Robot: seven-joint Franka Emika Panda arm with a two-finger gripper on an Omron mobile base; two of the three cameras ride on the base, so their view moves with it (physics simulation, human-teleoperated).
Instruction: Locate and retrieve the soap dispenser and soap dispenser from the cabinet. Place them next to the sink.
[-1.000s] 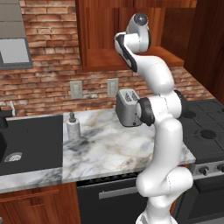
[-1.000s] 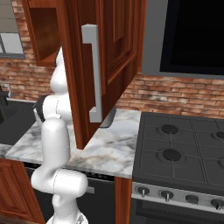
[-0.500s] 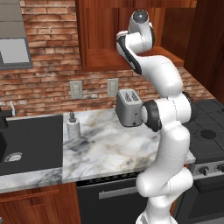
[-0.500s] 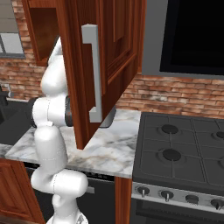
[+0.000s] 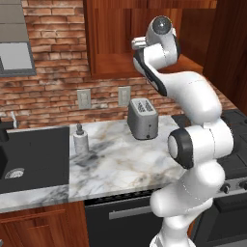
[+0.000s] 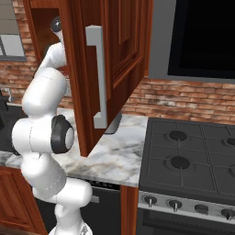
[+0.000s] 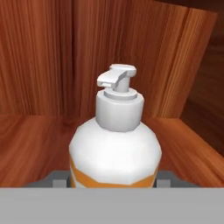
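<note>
Hand view's got your tool [image 7: 113, 183] clenched on the orange soap dispenser [image 7: 115, 151], right between its fingers, inside the cabinet [image 7: 39, 74]. Marbled soap dispenser [image 5: 80, 141] sits way below on the table [image 5: 125, 161], beside the sink [image 5: 34, 157].

Arm [image 5: 193, 144] has shifted toward 3 o'clock in left base view, elbow swung further right over the last second. Upper link draws back out of the cabinet [image 5: 120, 43]. In right base view the shoulder joint dropped lower and moved toward 9 o'clock.
</note>
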